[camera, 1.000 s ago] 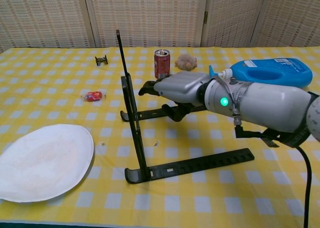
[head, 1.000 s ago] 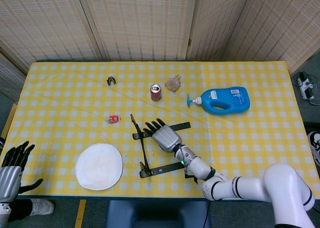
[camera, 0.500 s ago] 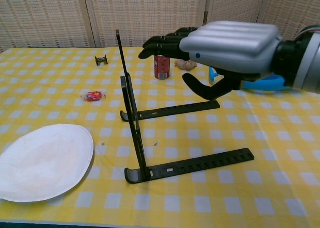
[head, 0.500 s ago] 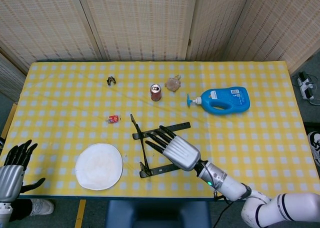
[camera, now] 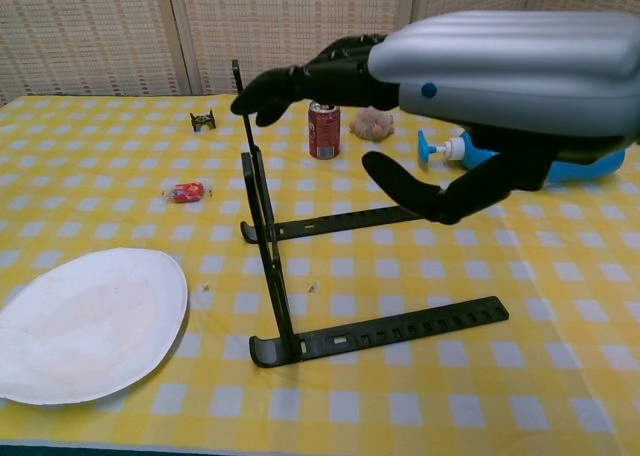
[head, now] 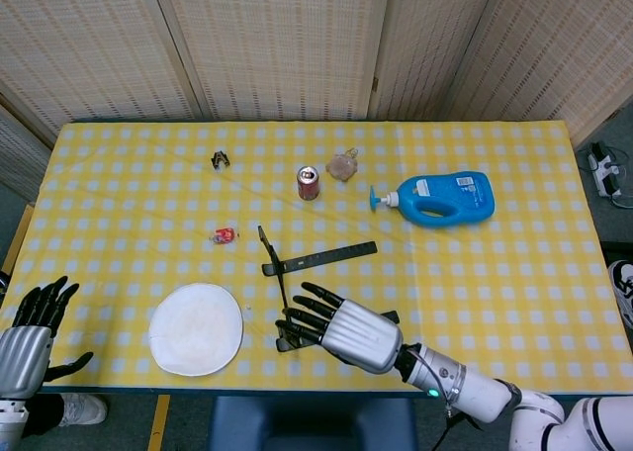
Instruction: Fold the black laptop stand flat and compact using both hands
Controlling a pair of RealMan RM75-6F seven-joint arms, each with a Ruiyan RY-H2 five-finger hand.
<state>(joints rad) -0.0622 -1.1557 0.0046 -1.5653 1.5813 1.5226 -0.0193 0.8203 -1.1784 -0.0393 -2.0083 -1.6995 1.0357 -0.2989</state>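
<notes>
The black laptop stand (camera: 275, 266) stands unfolded on the yellow checked table, its two base bars (camera: 390, 326) lying flat and its thin upright arms (camera: 247, 136) rising at the left. In the head view the stand (head: 321, 257) lies near the table's front middle. My right hand (camera: 470, 86) hovers above the stand, open, fingers spread and pointing left toward the upright's top, holding nothing. From above, this right hand (head: 341, 330) covers the near base bar. My left hand (head: 25, 332) hangs open off the table's front left corner, far from the stand.
A white paper plate (camera: 85, 321) lies left of the stand. A red can (camera: 323, 128), a blue detergent bottle (head: 443, 197), a small red wrapper (camera: 186, 191), a black clip (camera: 203, 121) and a beige lump (camera: 372, 123) sit further back.
My right hand has lifted off the far base bar and drawn back toward the table's front, rising above the stand. The stand and my left hand have stayed in place.
</notes>
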